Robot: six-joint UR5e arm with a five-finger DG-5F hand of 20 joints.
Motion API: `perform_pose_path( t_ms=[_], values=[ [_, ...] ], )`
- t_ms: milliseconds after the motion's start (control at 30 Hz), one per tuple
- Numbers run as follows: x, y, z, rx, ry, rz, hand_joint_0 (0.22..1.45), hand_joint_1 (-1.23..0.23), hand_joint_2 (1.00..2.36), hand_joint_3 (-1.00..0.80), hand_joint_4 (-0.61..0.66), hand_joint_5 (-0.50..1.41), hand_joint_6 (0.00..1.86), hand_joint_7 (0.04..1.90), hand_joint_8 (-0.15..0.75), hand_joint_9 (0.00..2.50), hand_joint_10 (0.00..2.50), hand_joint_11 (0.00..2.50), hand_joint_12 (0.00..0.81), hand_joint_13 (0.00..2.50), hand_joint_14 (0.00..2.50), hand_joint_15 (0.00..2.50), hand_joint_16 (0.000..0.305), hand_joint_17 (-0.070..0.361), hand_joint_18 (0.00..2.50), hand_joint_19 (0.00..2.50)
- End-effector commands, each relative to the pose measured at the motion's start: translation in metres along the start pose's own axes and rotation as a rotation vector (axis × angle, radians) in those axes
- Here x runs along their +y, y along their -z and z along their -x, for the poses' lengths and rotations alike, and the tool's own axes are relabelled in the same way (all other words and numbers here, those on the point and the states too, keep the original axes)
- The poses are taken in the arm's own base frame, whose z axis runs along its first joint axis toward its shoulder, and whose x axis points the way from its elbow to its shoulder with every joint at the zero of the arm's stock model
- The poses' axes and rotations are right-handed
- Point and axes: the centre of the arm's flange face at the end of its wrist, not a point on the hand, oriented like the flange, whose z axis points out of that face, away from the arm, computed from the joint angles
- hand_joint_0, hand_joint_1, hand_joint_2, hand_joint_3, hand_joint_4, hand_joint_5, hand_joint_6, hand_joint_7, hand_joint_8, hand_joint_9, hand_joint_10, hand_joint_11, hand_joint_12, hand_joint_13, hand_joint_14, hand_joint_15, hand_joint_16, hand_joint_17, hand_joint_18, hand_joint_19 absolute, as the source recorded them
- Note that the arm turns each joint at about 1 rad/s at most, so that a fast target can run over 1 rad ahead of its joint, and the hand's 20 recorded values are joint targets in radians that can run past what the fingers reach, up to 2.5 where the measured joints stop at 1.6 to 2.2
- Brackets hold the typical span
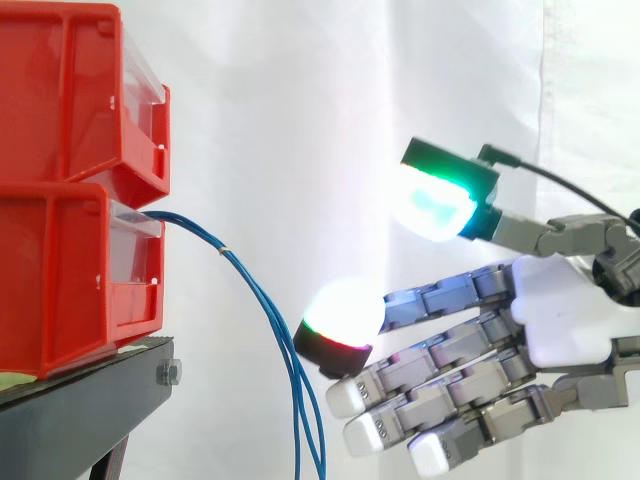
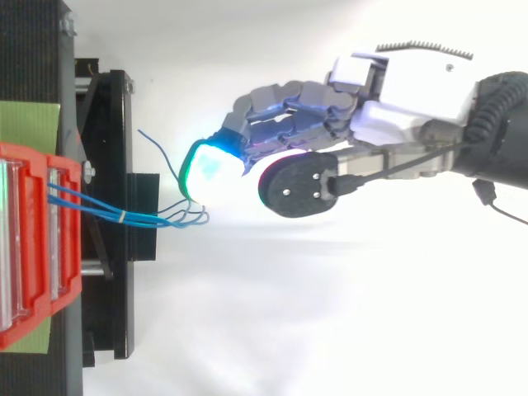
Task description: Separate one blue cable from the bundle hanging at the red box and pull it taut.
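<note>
A bundle of thin blue cables (image 1: 222,249) comes out of the lower red bin (image 1: 60,280) and hangs down past the stand's edge. In the top view the bundle (image 2: 91,206) is held by a small white tie, then fans into loose strands, one (image 2: 157,145) curving away on its own. My hand (image 1: 560,310) reaches in from the right, open, with bent fingers pointing at the cables. One glowing fingertip (image 1: 340,322) sits right beside the hanging strands; I cannot tell if it touches them. The thumb's green pad (image 1: 435,200) stands well above, apart from the fingers. Nothing lies between them.
A second red bin (image 1: 60,100) is stacked on the lower one, both on a black stand (image 1: 90,400) at the left. A white curtain hangs behind. A green sheet (image 2: 29,124) lies beside the bins on the stand.
</note>
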Motion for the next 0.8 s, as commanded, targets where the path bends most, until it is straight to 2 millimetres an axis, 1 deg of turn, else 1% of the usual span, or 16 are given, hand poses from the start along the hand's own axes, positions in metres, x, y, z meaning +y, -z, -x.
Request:
perform_pose_path(
  t_ms=[0, 33, 67, 133, 267, 300, 333, 400, 533, 767],
  values=[
    [-0.008, -0.007, -0.002, 0.007, 0.003, -0.009, 0.56, -0.52, 1.0, -0.5, 0.28, -0.22, 0.5, 0.88, 0.298, 0.55, 0.01, 0.41, 0.363, 0.53, 0.01, 0.33, 0.049, 0.11, 0.52, 0.55],
    [-0.014, -0.008, -0.005, 0.013, 0.003, -0.013, 0.56, -0.52, 1.0, -0.5, 0.28, -0.22, 0.5, 0.88, 0.299, 0.55, 0.01, 0.41, 0.363, 0.53, 0.01, 0.33, 0.049, 0.11, 0.52, 0.55],
    [-0.013, -0.013, -0.009, 0.016, -0.003, -0.001, 0.56, -0.52, 1.0, -0.5, 0.28, -0.22, 0.5, 0.89, 0.299, 0.55, 0.01, 0.41, 0.362, 0.53, 0.01, 0.33, 0.049, 0.11, 0.52, 0.55],
    [-0.017, -0.015, -0.01, 0.016, 0.001, -0.001, 0.56, -0.52, 1.0, -0.5, 0.28, -0.22, 0.5, 0.88, 0.298, 0.55, 0.01, 0.42, 0.362, 0.54, 0.01, 0.33, 0.049, 0.11, 0.52, 0.55],
    [-0.023, -0.025, -0.012, 0.027, -0.004, 0.0, 0.56, -0.52, 1.0, -0.5, 0.28, -0.22, 0.5, 0.88, 0.298, 0.55, 0.01, 0.42, 0.363, 0.54, 0.01, 0.33, 0.049, 0.11, 0.52, 0.55],
    [-0.031, -0.028, -0.012, 0.031, -0.004, -0.009, 0.56, -0.52, 1.0, -0.5, 0.28, -0.22, 0.5, 0.88, 0.3, 0.55, 0.01, 0.42, 0.363, 0.54, 0.01, 0.34, 0.049, 0.11, 0.52, 0.55],
    [-0.032, -0.031, -0.012, 0.034, -0.009, -0.005, 0.56, -0.52, 1.0, -0.5, 0.28, -0.22, 0.5, 0.88, 0.3, 0.55, 0.01, 0.42, 0.364, 0.54, 0.01, 0.34, 0.049, 0.11, 0.52, 0.55],
    [-0.041, -0.035, -0.012, 0.043, -0.018, -0.012, 0.56, -0.52, 1.0, -0.5, 0.28, -0.22, 0.5, 0.89, 0.3, 0.55, 0.01, 0.42, 0.365, 0.55, 0.01, 0.34, 0.049, 0.11, 0.53, 0.56],
    [-0.036, -0.048, -0.017, 0.062, -0.045, 0.007, 0.55, -0.52, 1.0, -0.5, 0.28, -0.22, 0.5, 0.89, 0.299, 0.56, 0.01, 0.42, 0.364, 0.55, 0.01, 0.35, 0.049, 0.11, 0.53, 0.57],
    [-0.034, -0.049, -0.021, 0.078, -0.045, 0.013, 0.55, -0.53, 1.0, -0.5, 0.28, -0.22, 0.5, 0.89, 0.301, 0.57, 0.01, 0.45, 0.364, 0.56, 0.01, 0.36, 0.049, 0.111, 0.54, 0.58]
  ],
)
